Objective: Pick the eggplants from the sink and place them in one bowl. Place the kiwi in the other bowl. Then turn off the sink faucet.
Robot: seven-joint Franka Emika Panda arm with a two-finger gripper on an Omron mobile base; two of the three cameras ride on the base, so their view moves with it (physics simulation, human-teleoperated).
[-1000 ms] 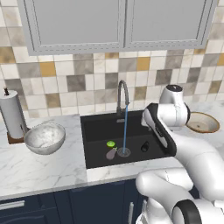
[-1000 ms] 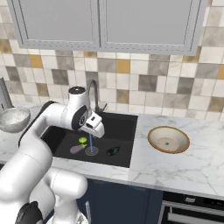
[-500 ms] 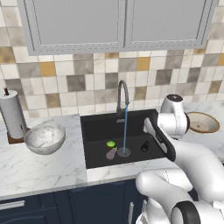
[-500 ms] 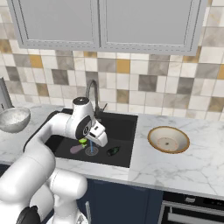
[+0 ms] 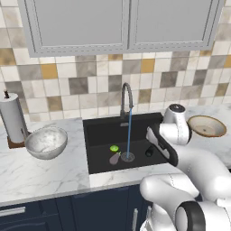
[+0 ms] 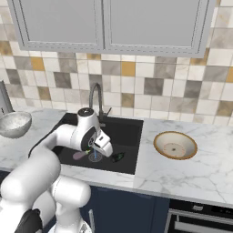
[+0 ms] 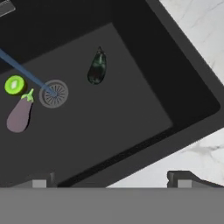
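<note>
Hand view: mauve eggplant [image 7: 19, 114], green-stemmed, beside round kiwi [image 7: 14, 85].

Found the black rectangular sink [image 5: 97, 135] set into the white marble counter [image 5: 45, 176], with the slim dark-grey gooseneck faucet [image 5: 125, 97] behind it at the back edge. Saw the round metal drain [image 7: 53, 93] on the basin floor below the spout. Noted the small yellow-green oval kiwi [image 7: 14, 85] just left of the drain, and the pale mauve pear-shaped eggplant [image 7: 19, 114] just in front of the kiwi. Saw the dark purple-black eggplant [image 7: 96, 66] right of the drain, apart from the other two. Marked the deep grey-white speckled bowl [image 5: 46, 142] on the counter left of the sink, the white paper-towel roll [image 5: 12, 118] behind it, and the shallow tan bowl [image 5: 206, 126] on the counter to the right
</note>
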